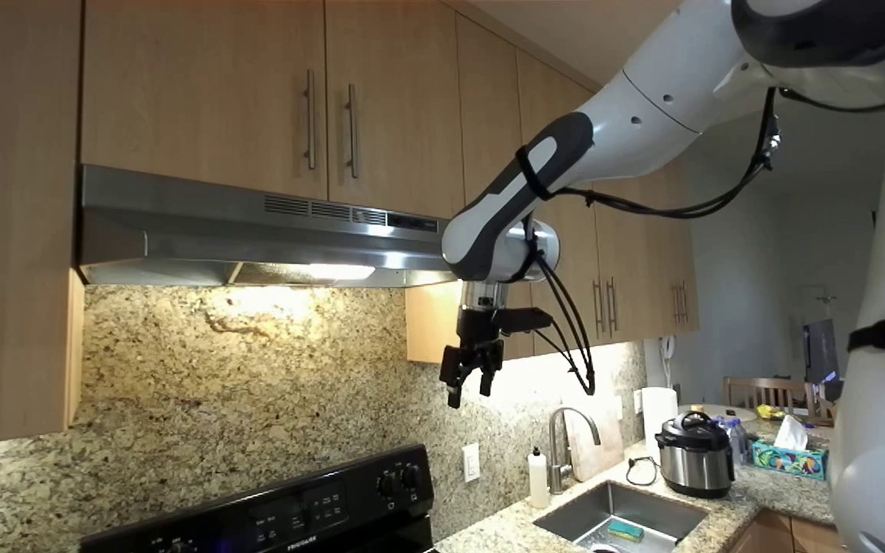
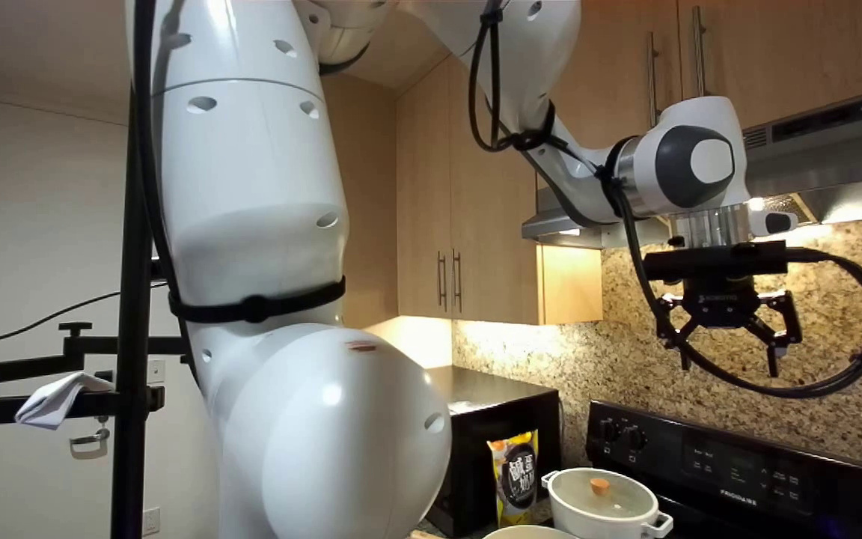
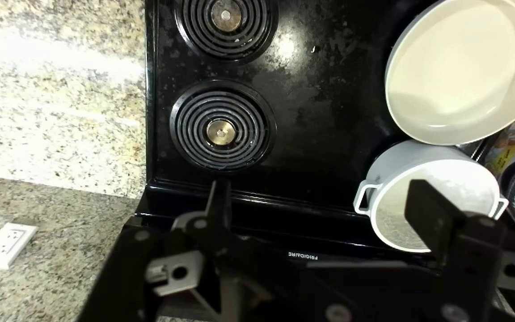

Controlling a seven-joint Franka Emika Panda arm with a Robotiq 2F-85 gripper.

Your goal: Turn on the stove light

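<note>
The grey metal range hood [image 1: 258, 238] hangs under the wooden cabinets; part of it also shows in an exterior view [image 2: 835, 161]. A dark control strip [image 1: 412, 223] is at the right of its front face; it also shows here [image 2: 835, 116]. The light [image 1: 341, 272] under the hood is glowing and brightens the backsplash. My gripper [image 1: 470, 392] points down, below and to the right of the hood in that view, touching nothing. In both exterior views [image 2: 729, 367] and the wrist view [image 3: 320, 185] its fingers are wide apart and empty.
The black stove [image 3: 311, 112] lies below, with a lidded white pot [image 3: 427, 197] and a cream pan [image 3: 454, 67]. Upper cabinets [image 1: 396, 100] with bar handles are close to the arm. A faucet [image 1: 565, 445], soap bottle [image 1: 538, 478] and steel cooker [image 1: 694, 457] stand by the sink.
</note>
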